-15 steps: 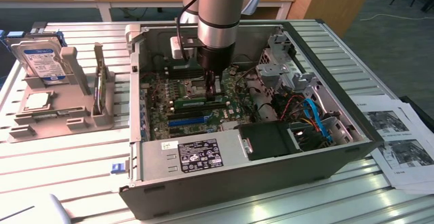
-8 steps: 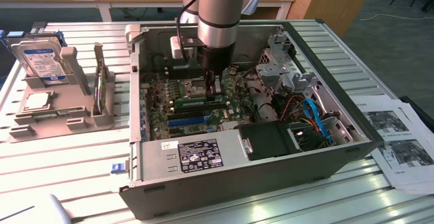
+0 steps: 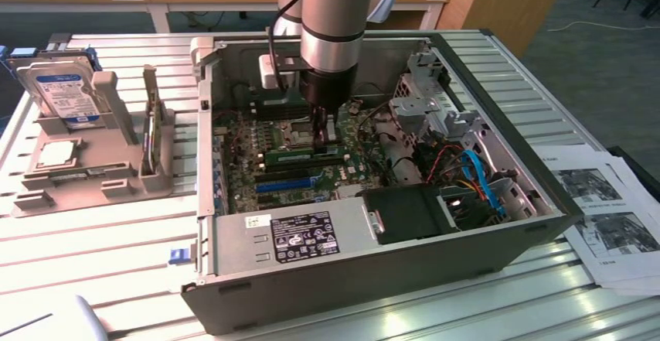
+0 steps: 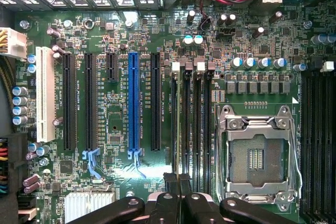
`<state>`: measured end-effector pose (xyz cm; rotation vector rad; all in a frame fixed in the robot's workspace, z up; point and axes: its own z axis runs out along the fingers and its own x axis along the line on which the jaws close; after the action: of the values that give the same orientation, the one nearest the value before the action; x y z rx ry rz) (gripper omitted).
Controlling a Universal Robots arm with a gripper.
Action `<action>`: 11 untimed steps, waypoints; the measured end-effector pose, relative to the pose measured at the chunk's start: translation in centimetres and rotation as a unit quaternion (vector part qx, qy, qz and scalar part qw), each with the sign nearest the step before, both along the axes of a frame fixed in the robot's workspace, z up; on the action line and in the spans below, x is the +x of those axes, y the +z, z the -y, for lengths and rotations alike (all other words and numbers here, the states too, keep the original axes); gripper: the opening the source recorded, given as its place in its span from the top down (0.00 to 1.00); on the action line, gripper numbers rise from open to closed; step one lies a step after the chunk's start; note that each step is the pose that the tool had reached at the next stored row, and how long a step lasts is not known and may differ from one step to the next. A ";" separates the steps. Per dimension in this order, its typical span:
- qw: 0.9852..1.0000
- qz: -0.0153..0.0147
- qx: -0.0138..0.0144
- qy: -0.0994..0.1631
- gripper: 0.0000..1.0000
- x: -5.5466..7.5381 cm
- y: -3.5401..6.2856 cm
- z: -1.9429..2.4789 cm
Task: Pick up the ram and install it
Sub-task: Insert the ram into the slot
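Ram stands on its long edge inside the open PC case, over the motherboard, beside the CPU socket and in line with the black memory slots. Can't tell if it's seated. Tool comes straight down on its top edge, jaws narrow, pinching the ram. Blue PCIe slot lies a few slots over. Hard drive stands in a grey holder on the desk, exterior view's left.
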<state>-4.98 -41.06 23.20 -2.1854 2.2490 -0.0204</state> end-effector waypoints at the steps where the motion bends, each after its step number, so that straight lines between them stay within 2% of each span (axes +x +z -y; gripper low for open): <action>1: 1.000 0.000 0.000 0.000 0.89 0.0 0.00 0.00; 11: 1.000 0.000 0.000 0.003 0.89 0.0 -0.04 0.00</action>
<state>-4.96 -41.06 23.16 -2.1923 2.2423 -0.0204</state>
